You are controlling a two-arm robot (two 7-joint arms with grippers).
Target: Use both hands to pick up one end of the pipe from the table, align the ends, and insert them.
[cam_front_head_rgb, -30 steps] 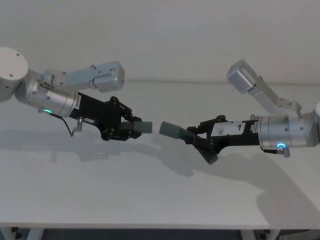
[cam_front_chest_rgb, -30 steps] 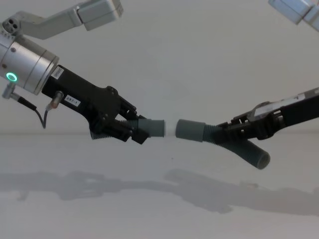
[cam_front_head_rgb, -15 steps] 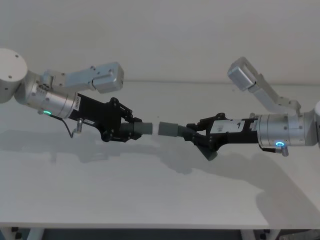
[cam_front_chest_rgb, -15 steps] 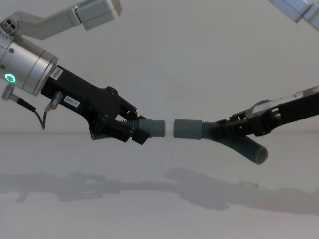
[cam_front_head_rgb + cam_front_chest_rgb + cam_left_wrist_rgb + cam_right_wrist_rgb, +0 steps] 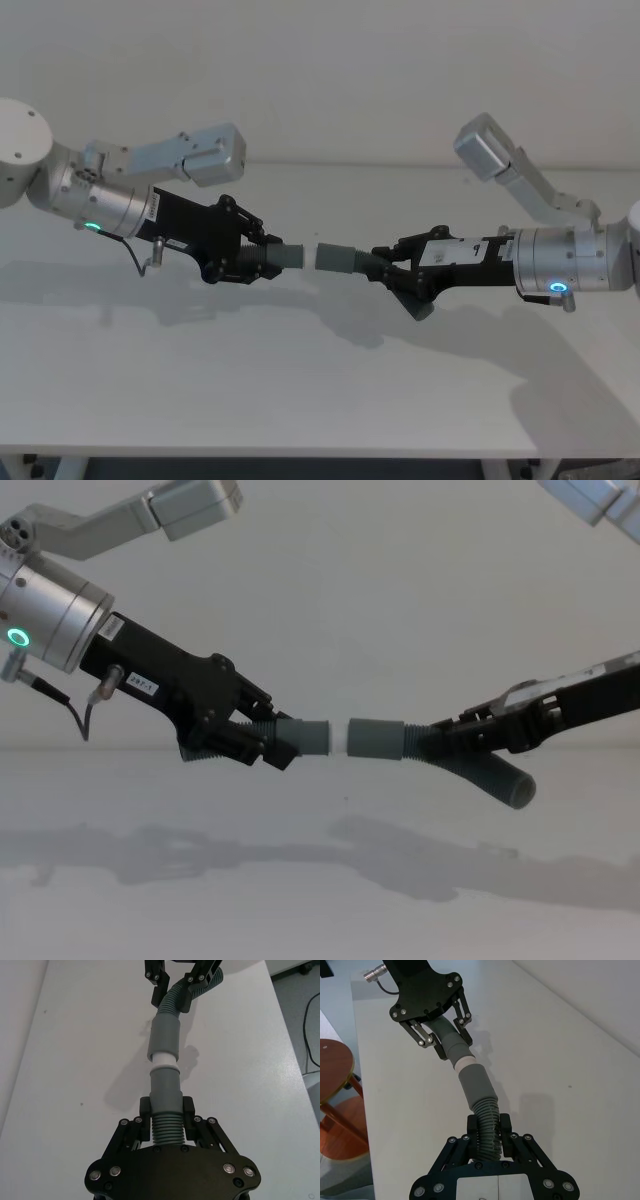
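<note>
Now, count: two grippers, two pipe pieces, one table, all up in mid-frame.
Left gripper: the left gripper (image 5: 262,262) comes in from the left of the head view, fingers clamped tight on the ribbed part of the left pipe piece (image 5: 283,258); in the left wrist view (image 5: 165,1115) one black finger (image 5: 145,1108) presses on each side of the ribbing.
Right gripper: the right gripper (image 5: 392,272) reaches in from the right of the head view, fingers closed around the ribbed part of the right pipe piece (image 5: 345,259); the right wrist view (image 5: 486,1130) shows the tube pinched between the two fingers.
Left piece: held in the air above the table (image 5: 300,390), its smooth end pointing to the right, with a short white tip (image 5: 339,737) at that end.
Right piece: also in the air at centre frame, one thick collar (image 5: 375,740) facing left, its other open end (image 5: 512,787) hanging down and to the right in the chest view.
Ends: nearly in line; the white tip sits right at the collar's mouth, and whether it is inside I cannot tell.
Left wrist: one green ring light (image 5: 17,636), one thin cable (image 5: 85,718) looping below it.
Table: plain white, with the arms' shadows lying on it beneath the pipe.
</note>
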